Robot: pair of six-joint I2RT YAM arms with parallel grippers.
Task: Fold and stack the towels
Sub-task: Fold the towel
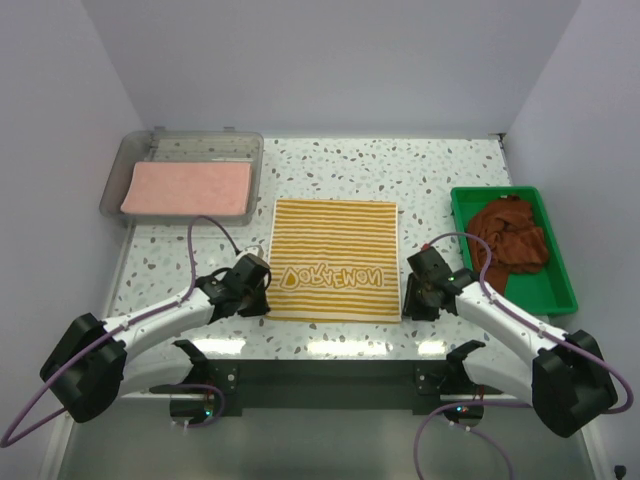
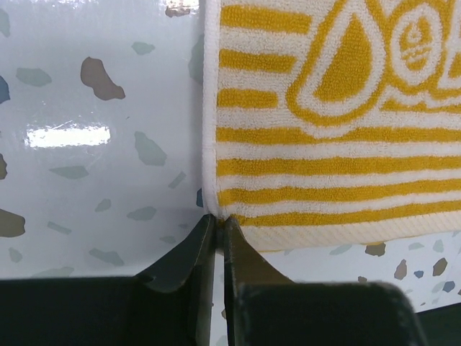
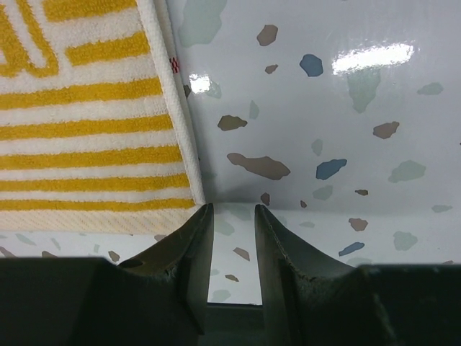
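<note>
Striped towel (image 1: pixel 337 258) front and centre, spread flat on the worktop (image 1: pixel 340 170), yellow bands running across it and the lettered end nearest the arms. Both arms are down low at that near edge, one on each corner. The left pincer (image 1: pixel 264 296) sits right at the near-left corner, and the left wrist view shows it (image 2: pixel 218 218) drawn in to a thin sliver, tips touching the very point of the cloth (image 2: pixel 324 144). Whether any fabric is actually caught between them, I cannot tell. Over on the other side, the right pincer (image 1: pixel 416 300) is at the near-right corner. Its wrist view shows a narrow but clear gap (image 3: pixel 232 209) with bare speckled worktop visible through it. One finger (image 3: pixel 193 245) is just touching the corner hem of the towel (image 3: pixel 86 130) and the other stands off it on the worktop, so nothing is held there. The cloth lies flat at both corners, hem down on the surface. Elsewhere, a pink towel (image 1: pixel 187 187) lies folded flat inside a clear bin (image 1: pixel 190 140) at the far left. A rust towel (image 1: pixel 510 232) sits crumpled in a green tray (image 1: pixel 560 290) on the right. Both are well apart from the pincers.
</note>
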